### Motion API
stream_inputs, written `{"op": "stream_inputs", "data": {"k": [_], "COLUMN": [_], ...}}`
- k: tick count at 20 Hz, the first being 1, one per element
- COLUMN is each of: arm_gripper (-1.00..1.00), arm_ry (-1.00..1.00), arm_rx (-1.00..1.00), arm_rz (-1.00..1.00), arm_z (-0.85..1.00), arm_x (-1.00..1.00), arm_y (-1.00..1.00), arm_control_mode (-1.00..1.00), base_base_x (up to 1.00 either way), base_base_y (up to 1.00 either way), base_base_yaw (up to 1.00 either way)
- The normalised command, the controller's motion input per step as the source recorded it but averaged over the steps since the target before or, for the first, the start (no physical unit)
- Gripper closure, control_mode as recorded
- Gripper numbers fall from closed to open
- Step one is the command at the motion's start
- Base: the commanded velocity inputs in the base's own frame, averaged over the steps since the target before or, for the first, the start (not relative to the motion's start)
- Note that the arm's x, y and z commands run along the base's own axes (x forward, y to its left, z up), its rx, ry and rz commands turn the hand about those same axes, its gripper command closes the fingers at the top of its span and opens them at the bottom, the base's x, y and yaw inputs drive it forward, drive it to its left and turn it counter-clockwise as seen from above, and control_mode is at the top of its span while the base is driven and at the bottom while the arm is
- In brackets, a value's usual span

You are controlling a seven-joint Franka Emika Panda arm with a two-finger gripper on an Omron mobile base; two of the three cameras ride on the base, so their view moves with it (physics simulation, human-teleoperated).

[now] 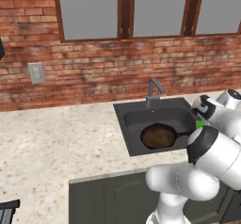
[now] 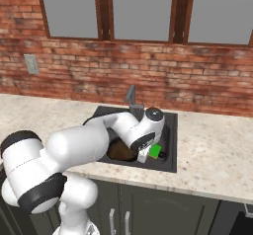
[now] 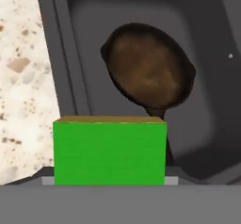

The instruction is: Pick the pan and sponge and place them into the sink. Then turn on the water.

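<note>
The dark brown pan [image 1: 158, 136] lies flat on the floor of the dark sink [image 1: 136, 117], its handle toward the right rim. In the hand view the pan [image 3: 148, 68] sits below and beyond the green sponge [image 3: 109, 152], whose yellowish side edge shows along the top. My gripper [image 2: 153, 153] hangs over the right part of the basin [image 2: 171, 130], shut on the sponge [image 2: 156, 151]. A sliver of the sponge [image 1: 200, 123] peeks out beside my arm. No stream falls from the grey faucet [image 1: 154, 91].
Speckled beige counter [image 1: 56, 143] runs on both sides of the sink. A brick wall with windows [image 2: 148, 71] rises behind the faucet [image 2: 131, 96]. Dark cabinet fronts [image 1: 108, 199] sit below the counter. A wall outlet [image 1: 36, 72] is at the left.
</note>
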Motion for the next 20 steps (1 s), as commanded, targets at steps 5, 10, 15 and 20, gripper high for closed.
{"op": "stream_inputs", "data": {"k": [5, 10, 15, 20], "arm_gripper": [1.00, 1.00, 1.00, 1.00], "arm_ry": [-0.10, 0.00, 0.00, 0.00], "arm_rx": [0.00, 0.00, 0.00, 0.00], "arm_rz": [0.32, 0.26, 0.22, 0.17], "arm_z": [0.13, -0.25, -0.16, -0.18], "arm_x": [0.58, 0.39, 0.47, 0.39], "arm_y": [0.50, 0.20, 0.04, 0.18], "arm_control_mode": [-1.00, -1.00, -1.00, -1.00], "base_base_x": [0.00, 0.00, 0.00, 0.00], "base_base_y": [0.00, 0.00, 0.00, 0.00], "base_base_yaw": [0.00, 0.00, 0.00, 0.00]}}
